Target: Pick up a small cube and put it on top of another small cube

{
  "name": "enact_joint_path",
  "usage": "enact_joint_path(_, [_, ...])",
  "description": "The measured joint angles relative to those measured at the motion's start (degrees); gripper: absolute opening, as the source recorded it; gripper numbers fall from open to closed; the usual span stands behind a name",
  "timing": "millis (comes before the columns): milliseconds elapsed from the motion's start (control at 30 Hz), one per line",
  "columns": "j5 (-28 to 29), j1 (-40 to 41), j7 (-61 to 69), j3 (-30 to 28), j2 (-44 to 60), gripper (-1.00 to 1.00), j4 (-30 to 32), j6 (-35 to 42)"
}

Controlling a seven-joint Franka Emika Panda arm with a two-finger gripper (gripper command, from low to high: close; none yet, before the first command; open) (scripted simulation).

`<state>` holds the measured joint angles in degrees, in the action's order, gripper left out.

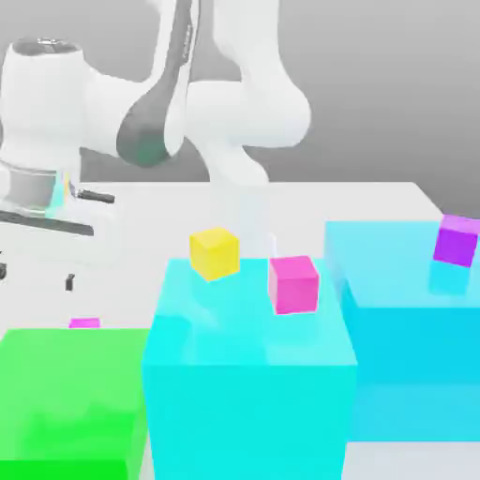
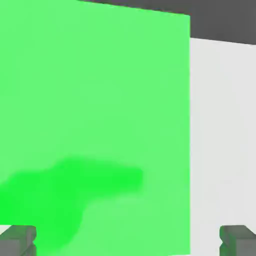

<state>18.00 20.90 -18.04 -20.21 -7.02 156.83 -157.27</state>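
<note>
Fingers [image 2: 20,239] spread wide apart, nothing between them, gripper [image 2: 128,240] hovering over the big green block [image 1: 70,398]. Small magenta cube [image 1: 84,323] lying at the far edge of that green block, at the exterior view's left, mostly hidden behind it. Best done by shifting toward that far edge, centring the open jaws over the cube, squaring them to its faces, then descending straight. Worth avoiding: clipping the green block's rim, or confusing it with the pink cube [image 1: 293,284] on the cyan block [image 1: 248,394].

A pale white worktop [image 1: 169,216] stretches beneath a plain grey backdrop [image 1: 394,84] filling the frame's upper half, evenly lit.
</note>
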Motion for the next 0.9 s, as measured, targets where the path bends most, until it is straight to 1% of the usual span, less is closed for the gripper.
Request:
enact_joint_path(67, [-2.71,0.33,4.43,-1.79,2.17,0.00,1.70,-1.99])
enact_joint_path(133, [-6.84,1.13,9.85,-3.06,4.31,0.00,3.43,-3.99])
enact_joint_path(267, [-19.23,3.39,22.90,-2.17,8.46,0.00,6.19,-7.62])
enact_joint_path(367, [-26.56,3.73,28.45,0.46,11.70,0.00,5.68,-10.02])
enact_joint_path(500, [-34.58,7.67,34.21,6.32,16.24,0.00,4.44,-13.31])
enact_joint_path(600, [-38.66,11.46,37.40,11.06,19.74,0.00,3.61,-15.94])
enact_joint_path(700, [-40.82,15.18,39.45,15.16,23.29,0.00,3.00,-18.72])
enact_joint_path(733, [-41.21,15.94,39.87,15.97,24.20,-1.00,2.87,-19.43])
enact_joint_path(900, [-41.16,15.95,39.82,15.97,24.19,-1.00,2.87,-19.29])
